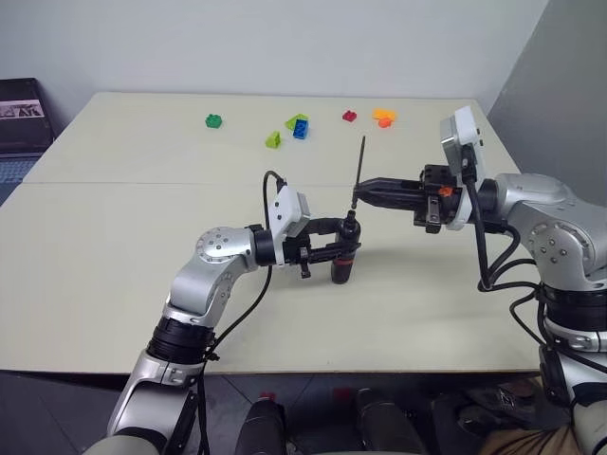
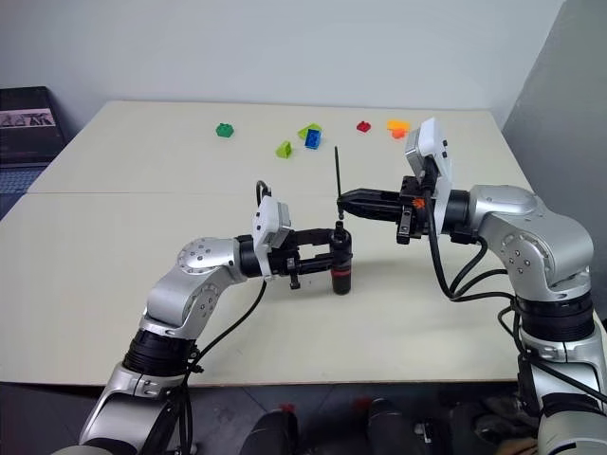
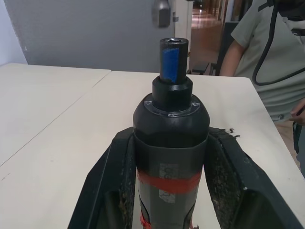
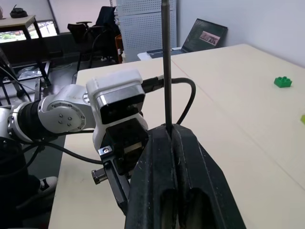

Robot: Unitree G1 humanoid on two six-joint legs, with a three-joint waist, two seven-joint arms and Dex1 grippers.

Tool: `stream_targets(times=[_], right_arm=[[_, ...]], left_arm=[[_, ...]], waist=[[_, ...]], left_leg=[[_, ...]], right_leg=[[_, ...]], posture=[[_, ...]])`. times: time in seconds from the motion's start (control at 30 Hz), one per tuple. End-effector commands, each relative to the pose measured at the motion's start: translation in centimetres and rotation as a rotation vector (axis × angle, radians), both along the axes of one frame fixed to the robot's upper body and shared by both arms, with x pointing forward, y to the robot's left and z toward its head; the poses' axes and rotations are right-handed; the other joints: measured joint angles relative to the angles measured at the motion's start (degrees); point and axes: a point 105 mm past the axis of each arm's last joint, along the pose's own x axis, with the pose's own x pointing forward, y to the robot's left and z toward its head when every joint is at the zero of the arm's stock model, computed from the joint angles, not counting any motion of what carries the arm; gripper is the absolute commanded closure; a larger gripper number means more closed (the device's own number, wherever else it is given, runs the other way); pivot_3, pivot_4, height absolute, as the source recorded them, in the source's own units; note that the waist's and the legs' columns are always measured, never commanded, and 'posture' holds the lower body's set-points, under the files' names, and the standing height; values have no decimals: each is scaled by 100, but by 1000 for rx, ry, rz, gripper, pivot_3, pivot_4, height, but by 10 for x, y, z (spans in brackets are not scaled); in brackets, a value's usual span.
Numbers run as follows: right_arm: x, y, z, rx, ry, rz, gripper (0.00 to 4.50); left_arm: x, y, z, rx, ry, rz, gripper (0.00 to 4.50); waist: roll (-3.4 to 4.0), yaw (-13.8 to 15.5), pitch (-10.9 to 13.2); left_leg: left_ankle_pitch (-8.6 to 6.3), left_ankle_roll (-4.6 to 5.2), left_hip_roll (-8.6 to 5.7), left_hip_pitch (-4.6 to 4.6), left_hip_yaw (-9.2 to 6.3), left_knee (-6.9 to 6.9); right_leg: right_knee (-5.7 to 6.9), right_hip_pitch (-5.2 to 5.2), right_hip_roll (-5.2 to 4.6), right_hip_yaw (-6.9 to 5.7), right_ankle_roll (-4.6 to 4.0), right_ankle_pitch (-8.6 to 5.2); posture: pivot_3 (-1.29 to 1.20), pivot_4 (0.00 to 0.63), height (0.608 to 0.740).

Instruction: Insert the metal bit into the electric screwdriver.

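A pale cream table [image 1: 114,275] stands against a plain light wall, with a seam running across its top. Along the far side lie small toy bricks: a green brick [image 1: 214,120], a lime and blue cluster [image 1: 298,125], a lime piece [image 1: 273,139], a red brick [image 1: 349,116] and an orange one [image 1: 384,117]. An open laptop [image 1: 21,114] sits off the table's far left corner.

Near the middle of the table the left gripper [image 1: 343,245] reaches in level from the left and is clamped on the electric screwdriver [image 1: 343,258], which stands upright; whether its lower end is on or above the tabletop, I cannot tell. In the left wrist view the two black fingers [image 3: 107,186] press on either side of the tool's dark body, above a red band, and the narrow nose [image 3: 172,62] with a blue mark points up, its socket open at the top.

The right gripper [image 1: 358,193] comes in level from the right, its fingers closed together on the lower part of the metal bit [image 1: 359,169]. The thin dark rod stands nearly upright, leaning slightly, most of its length rising above the fingertips. Its lower end hangs just above the screwdriver's nose, close over it; whether they touch cannot be made out.

In the left wrist view a person [image 3: 267,57] in a light shirt stands beyond the table's far edge.
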Motion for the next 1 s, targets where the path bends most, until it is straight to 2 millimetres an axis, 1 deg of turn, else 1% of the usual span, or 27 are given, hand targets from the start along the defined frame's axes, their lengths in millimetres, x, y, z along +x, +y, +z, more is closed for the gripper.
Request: stream_targets(times=[0.03,0.23,0.47,0.63,1.0], right_arm=[[-10,-1,16,42,-54,-6,4500],[-10,-2,12,18,-52,-71,4500],[-16,2,6,1,-53,-123,4500],[-21,5,5,9,-52,-130,4500],[-15,1,1,11,-47,-167,4500]], left_arm=[[3,-1,2,16,-27,14,2850],[5,0,2,15,-37,33,2850],[7,0,2,11,-40,47,2850],[6,-1,2,12,-39,43,2850],[6,-1,2,13,-36,40,2850]], waist=[[0,0,0],[0,0,0],[0,1,0],[0,0,0],[0,0,0]], left_leg=[[0,0,0,0,0,0],[0,0,0,-1,0,1],[0,0,0,-1,0,0],[0,0,0,0,2,1],[0,0,0,-1,3,0]], right_leg=[[0,0,0,0,0,0],[0,0,0,1,0,0],[0,-1,0,2,3,-2],[0,-1,0,4,5,-3],[-2,-2,0,5,6,-4]], posture=[[0,150,740],[0,150,740],[0,150,740],[0,150,740],[0,150,740]])
